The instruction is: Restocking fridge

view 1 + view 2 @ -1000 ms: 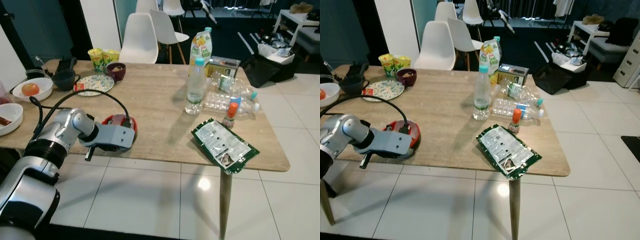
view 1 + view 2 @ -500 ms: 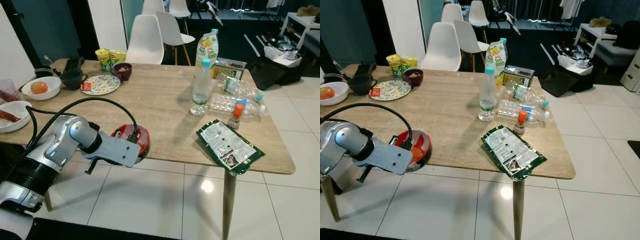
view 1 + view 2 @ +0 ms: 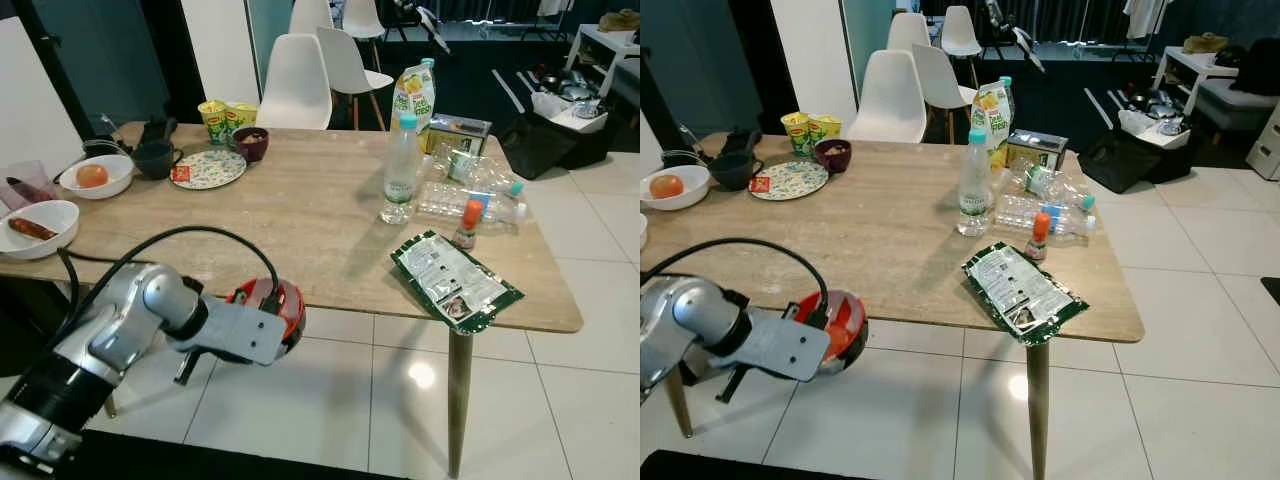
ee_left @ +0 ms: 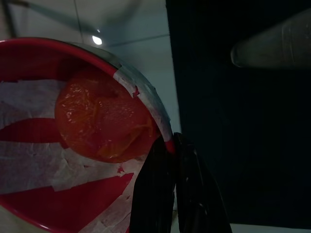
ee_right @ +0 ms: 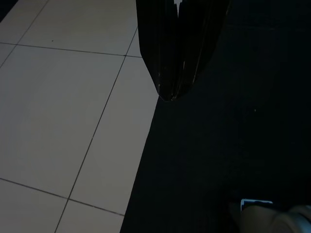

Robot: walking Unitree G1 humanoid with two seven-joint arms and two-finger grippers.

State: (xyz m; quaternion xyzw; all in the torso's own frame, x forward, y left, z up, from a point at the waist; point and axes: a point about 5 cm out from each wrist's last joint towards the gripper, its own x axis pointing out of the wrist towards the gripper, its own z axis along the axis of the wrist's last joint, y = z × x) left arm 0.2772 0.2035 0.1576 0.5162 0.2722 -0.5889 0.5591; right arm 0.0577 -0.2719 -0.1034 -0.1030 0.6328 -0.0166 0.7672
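Left gripper (image 4: pixel 167 145): pinching the rim of a round red bowl (image 3: pixel 283 302) lined with white paper, carrying what looks like an orange-red tomato (image 4: pixel 102 119); hanging just off the near edge of the pale wooden table (image 3: pixel 300 215). Right gripper (image 5: pixel 170 92): fingers pressed together, pointing at white floor tiles (image 5: pixel 63 111).

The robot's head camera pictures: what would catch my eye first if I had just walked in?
Probably the silver left arm, whose left gripper pinches the rim of a red bowl holding a tomato, carried off the near edge of the wooden table. Next, the upright water bottle mid-table and the green snack packet overhanging the near edge.
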